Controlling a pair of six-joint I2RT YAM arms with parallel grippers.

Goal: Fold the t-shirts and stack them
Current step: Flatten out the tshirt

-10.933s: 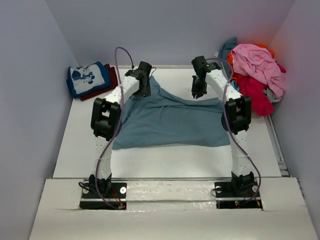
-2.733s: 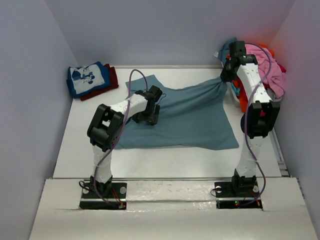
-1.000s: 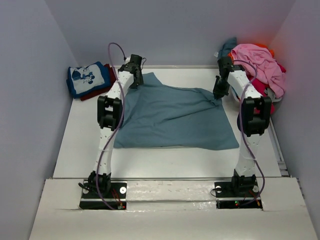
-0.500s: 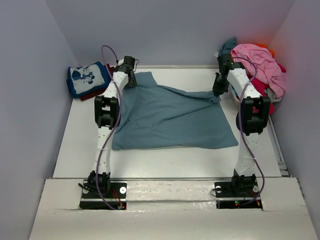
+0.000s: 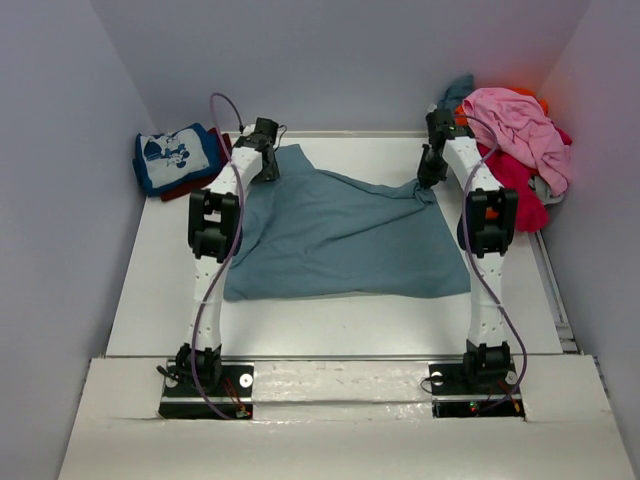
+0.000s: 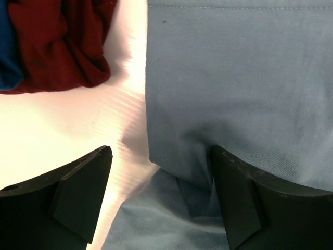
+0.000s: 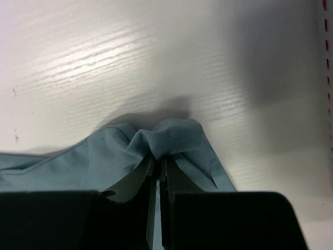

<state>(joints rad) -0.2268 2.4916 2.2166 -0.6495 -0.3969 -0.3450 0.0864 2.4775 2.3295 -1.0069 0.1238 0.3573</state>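
Shifted slightly since half a second ago: right gripper (image 7: 157,165), clamped on far-right corner of slate-blue t-shirt (image 5: 340,235). Left gripper (image 6: 161,174) spread wide over shirt's far-left edge, gripping nothing. Shirt spread mid-table (image 5: 150,290).

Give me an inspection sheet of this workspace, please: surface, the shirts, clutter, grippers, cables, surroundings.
Surface: white table, wood-grain finish.
Job's things: slate-blue t-shirt spread out, unfolded; blue printed tee folded on a dark red tee, far left; pink tee atop a loose heap, far right.
Clutter: nothing seen.
Grippers: left gripper open over the slate-blue t-shirt's far left corner; right gripper shut on its far right corner.
Cables: purple cables loop along both arms.
Surroundings: plain grey walls on three sides.
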